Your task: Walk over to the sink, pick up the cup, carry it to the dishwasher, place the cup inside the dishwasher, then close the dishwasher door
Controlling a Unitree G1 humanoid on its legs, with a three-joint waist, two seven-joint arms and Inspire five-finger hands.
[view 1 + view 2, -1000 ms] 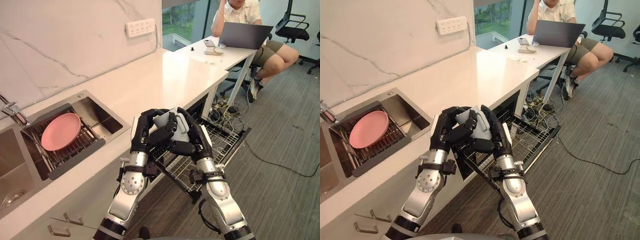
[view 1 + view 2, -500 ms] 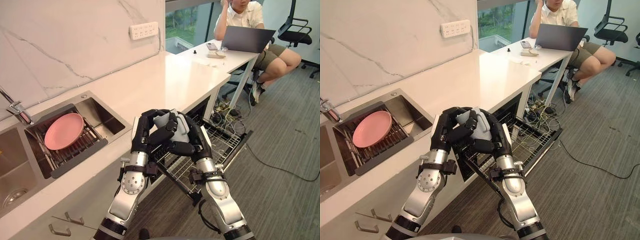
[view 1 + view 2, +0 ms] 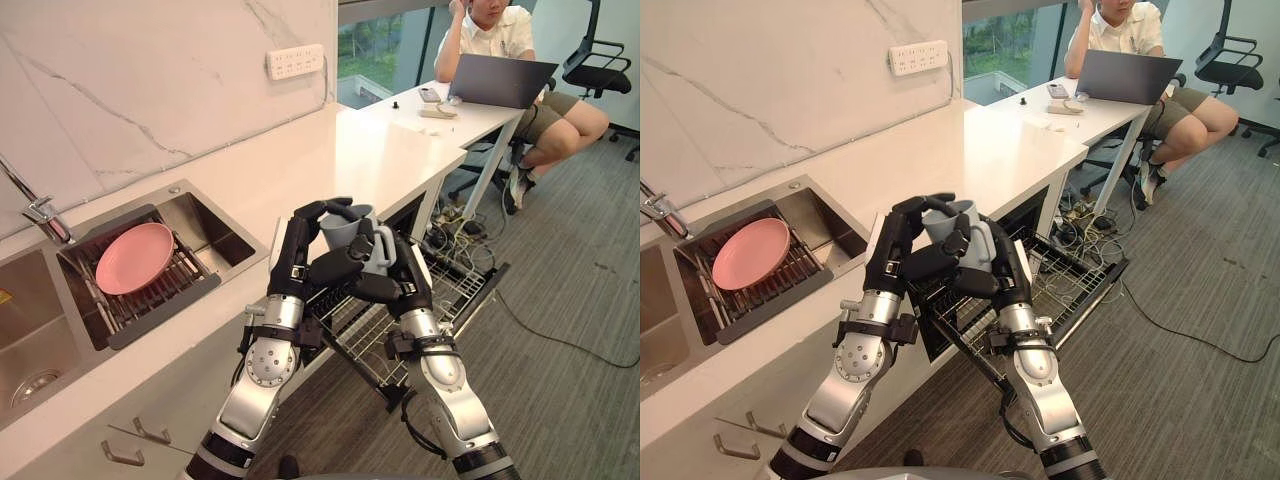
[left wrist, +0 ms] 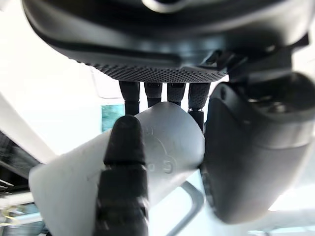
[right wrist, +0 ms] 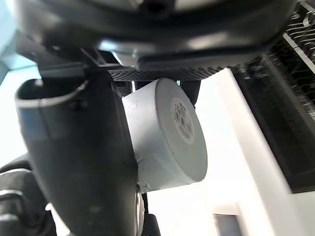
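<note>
The handover from left hand to right hand was in hand: the cup (image 3: 345, 228) hung over the desk's (image 3: 330, 165) front edge, above the open dishwasher's rack (image 3: 452, 285), with the fingers of the left hand (image 3: 295, 255) and right hand (image 3: 385, 285) curled round it. Next it likely needed releasing from the left hand. The cup looked plain, pale grey-blue and handled.
</note>
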